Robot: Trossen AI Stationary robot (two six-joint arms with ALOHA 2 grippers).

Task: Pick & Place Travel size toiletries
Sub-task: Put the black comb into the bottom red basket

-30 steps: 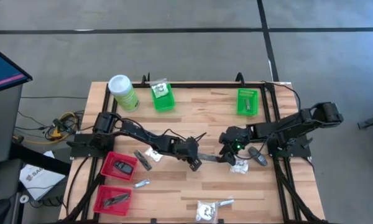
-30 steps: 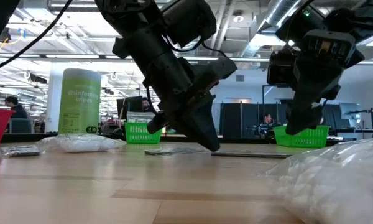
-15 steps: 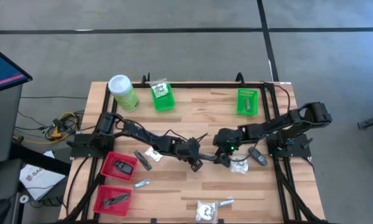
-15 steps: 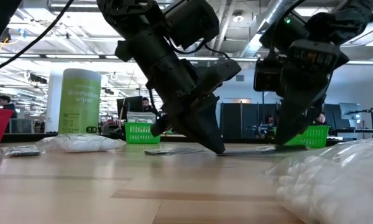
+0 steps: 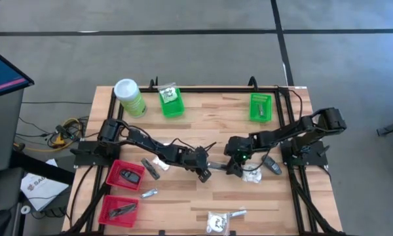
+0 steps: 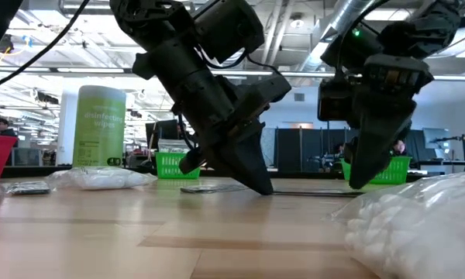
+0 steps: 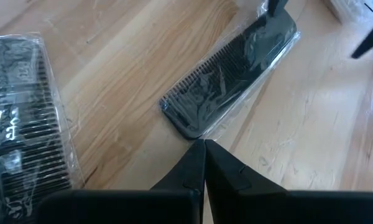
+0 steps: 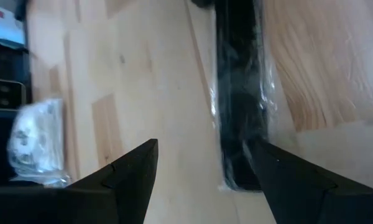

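Note:
A dark comb in a clear wrap (image 5: 217, 166) lies flat on the wooden table between my two grippers. It also shows in the left wrist view (image 7: 230, 78) and the right wrist view (image 8: 239, 124). My left gripper (image 5: 203, 173) is shut, and its tip (image 7: 204, 144) stands low at one end of the wrap. My right gripper (image 5: 234, 168) is open and low at the comb's other end. Its fingers (image 8: 137, 165) stand on either side of the comb, which lies close to one of them (image 8: 280, 168). My left gripper's shut fingertips (image 7: 202, 152) stand right at the wrap's end (image 7: 185, 127), slanting down from the table's left. I cannot tell whether they touch it. My right gripper's fingers straddle the comb along its length, and I cannot tell whether either one touches the wrap.
A white packet (image 5: 252, 176) and a dark oval piece (image 5: 272, 165) lie right of my right gripper. Another wrapped comb (image 7: 18, 124) and a packet (image 5: 159, 160) lie left. Red baskets (image 5: 126, 176) stand at the left edge, green baskets (image 5: 171, 101) and the canister (image 5: 130, 97) at the far edge.
My right gripper has gone toward the table's left and down, to the wrapped comb's end. The comb has stayed flat on the table.

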